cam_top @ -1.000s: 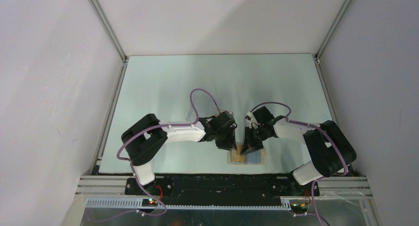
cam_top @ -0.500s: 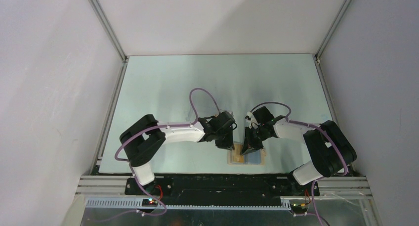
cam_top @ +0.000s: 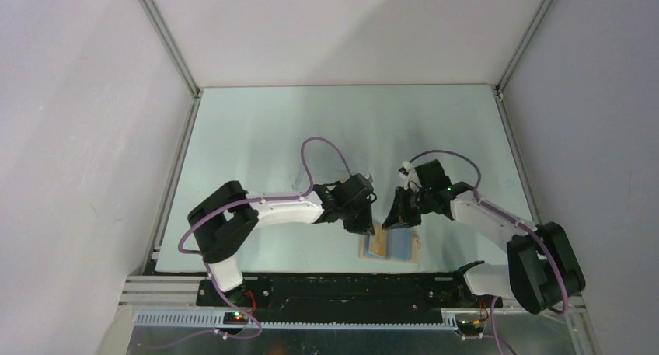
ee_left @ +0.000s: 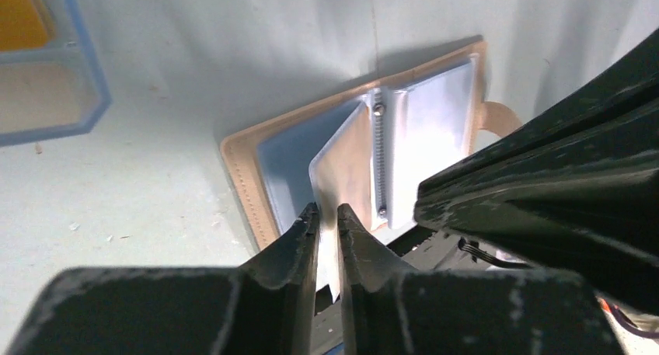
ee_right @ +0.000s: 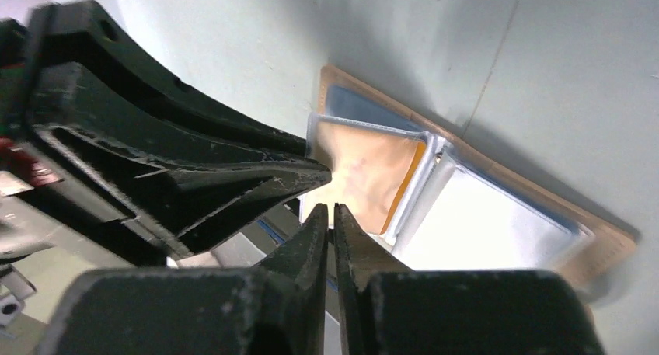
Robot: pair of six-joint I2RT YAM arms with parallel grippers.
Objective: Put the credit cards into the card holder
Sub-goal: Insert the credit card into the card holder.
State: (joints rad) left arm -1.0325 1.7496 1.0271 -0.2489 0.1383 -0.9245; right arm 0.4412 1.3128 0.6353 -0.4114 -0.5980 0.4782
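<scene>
The holder (ee_left: 241,176) lies open. The left gripper (ee_left: 326,212) pinches its clear sleeve (ee_left: 346,165); the right gripper (ee_right: 332,209) has its fingers together.

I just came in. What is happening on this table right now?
Both arms work over the card holder, which lies open near the front edge of the table. The left gripper pinches a clear sleeve and holds it raised. The right gripper, its fingers nearly closed, sits at the sleeve's edge, where an orange card shows inside. Whether it grips anything is unclear. Another orange card lies in a clear box nearby.
</scene>
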